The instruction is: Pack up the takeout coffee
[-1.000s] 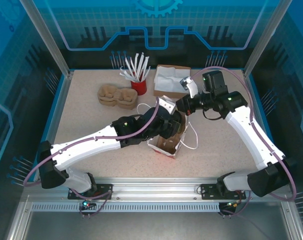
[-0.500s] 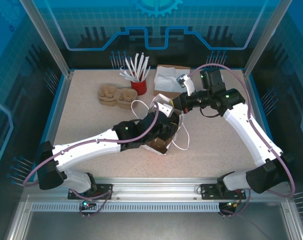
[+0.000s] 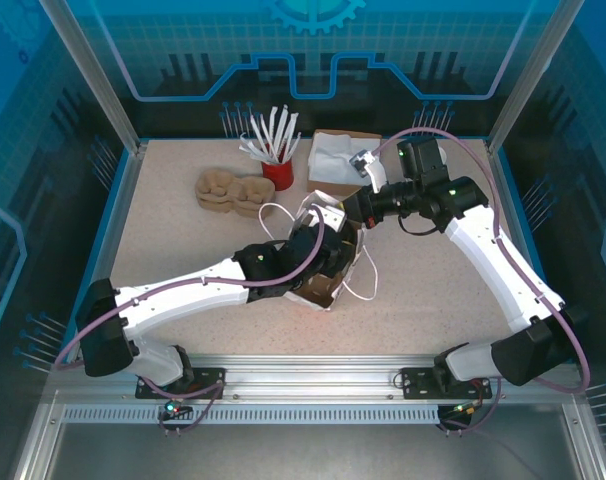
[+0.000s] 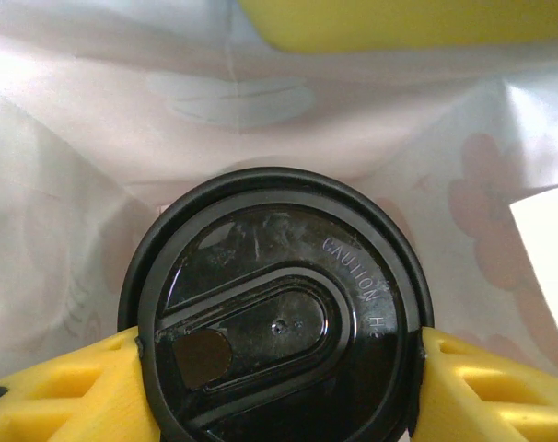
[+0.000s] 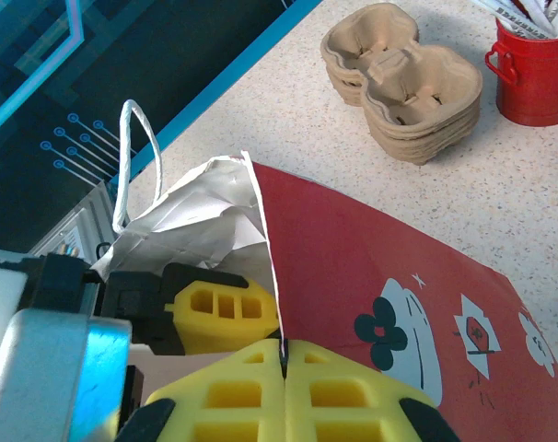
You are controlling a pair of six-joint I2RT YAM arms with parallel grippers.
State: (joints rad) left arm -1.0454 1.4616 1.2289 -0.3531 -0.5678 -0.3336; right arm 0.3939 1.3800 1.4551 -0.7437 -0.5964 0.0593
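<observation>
I keep the left gripper (image 4: 279, 391) clamped on the lidded takeout coffee (image 4: 279, 304), between its yellow fingers (image 4: 67, 391), inside the red paper bag (image 5: 380, 267), whose rim the right gripper (image 5: 284, 368) pinches shut to hold the mouth open.

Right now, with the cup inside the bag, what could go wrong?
The bag looks tilted, so the takeout coffee may tip once the left gripper releases it. The right gripper pinches only the thin paper edge, which could slip or tear. The white handle hangs loose by the mouth and might snag the left arm.
</observation>
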